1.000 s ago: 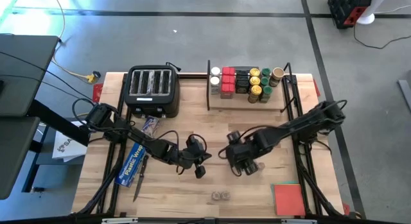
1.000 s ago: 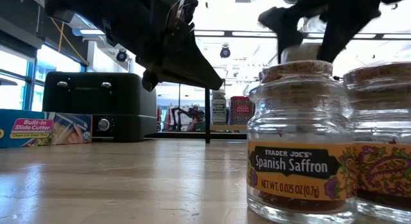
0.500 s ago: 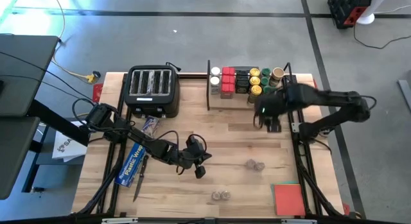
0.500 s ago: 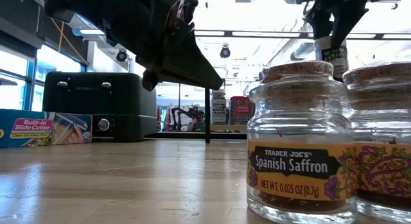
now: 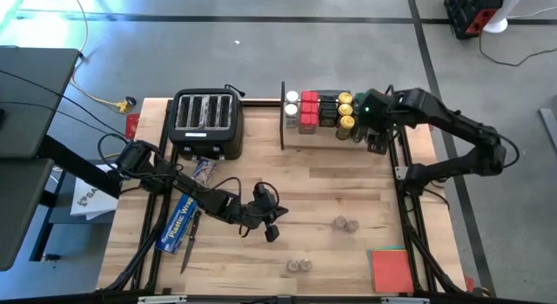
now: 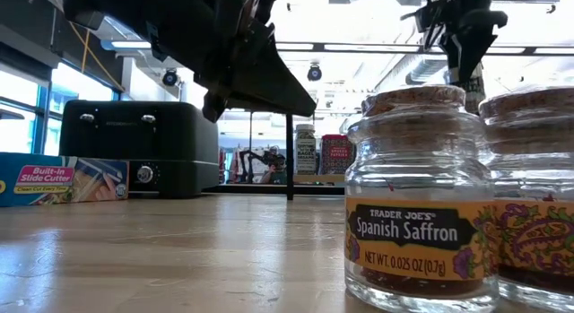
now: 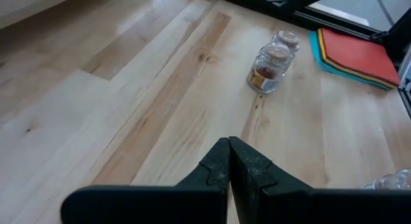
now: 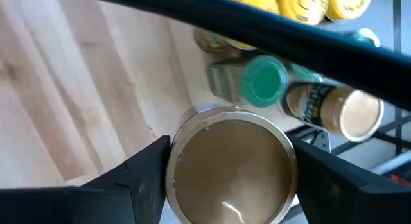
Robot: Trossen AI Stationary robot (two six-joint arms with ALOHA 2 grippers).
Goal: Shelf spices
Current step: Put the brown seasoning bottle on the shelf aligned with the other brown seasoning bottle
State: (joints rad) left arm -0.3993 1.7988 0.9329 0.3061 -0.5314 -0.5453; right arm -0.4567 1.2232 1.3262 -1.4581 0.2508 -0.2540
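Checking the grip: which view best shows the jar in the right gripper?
Right wrist view: the tan-lidded jar fills it, between the right gripper's fingers. High view hides it under the gripper; low shows only part of it; left wrist nothing.

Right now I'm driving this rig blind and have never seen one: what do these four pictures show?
Two dark robot arms work at a wood table.

The overhead picture shows everything. The right tool is over the shelf, beside the spices already stacked there. The left tool waits at mid-table, shut and empty.

The table-level picture looks past a saffron jar toward the toaster.

The left wrist picture shows two small jars and a red pad.

The right wrist picture shows a tan-lidded jar held between that tool's fingers.
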